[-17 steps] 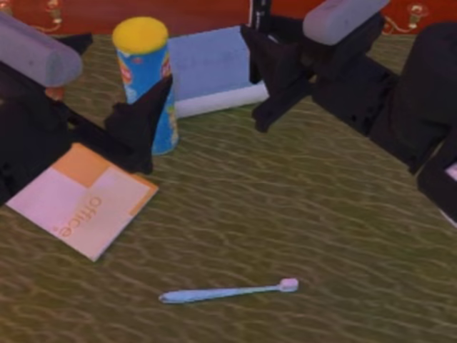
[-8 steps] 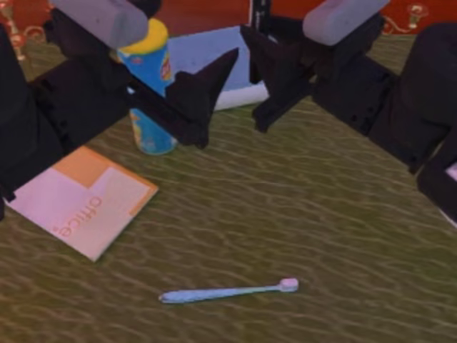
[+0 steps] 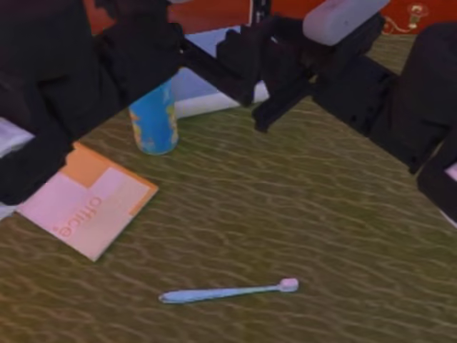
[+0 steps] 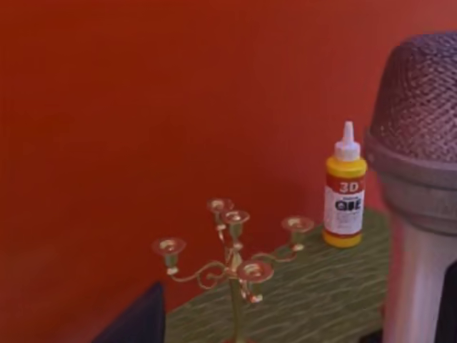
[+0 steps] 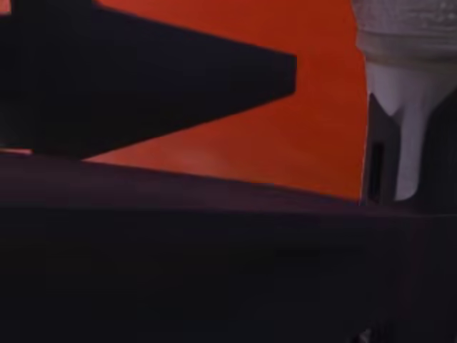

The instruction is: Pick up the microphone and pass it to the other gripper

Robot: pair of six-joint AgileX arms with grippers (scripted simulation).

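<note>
The microphone has a grey mesh head and a pale neck over a dark handle. It is held off the table at the back middle, upright in the right wrist view. My right gripper is shut on it, though the left arm's dark bulk hides its fingers in its own wrist view. My left gripper has come up against the right one. Its fingers stand wide apart, open, and the microphone's handle lies close to the finger on the other side. One left finger shows as a dark wedge.
A blue chips can stands under the left arm, with an orange-and-white office booklet to its left. A light-blue toothbrush lies near the front. A pale book lies at the back. A gold candelabra and a yellow glue bottle stand by the red wall.
My left arm has swung from the left side, over the chips can, to the back middle until its gripper meets the right one. The right arm and microphone have stayed still.
</note>
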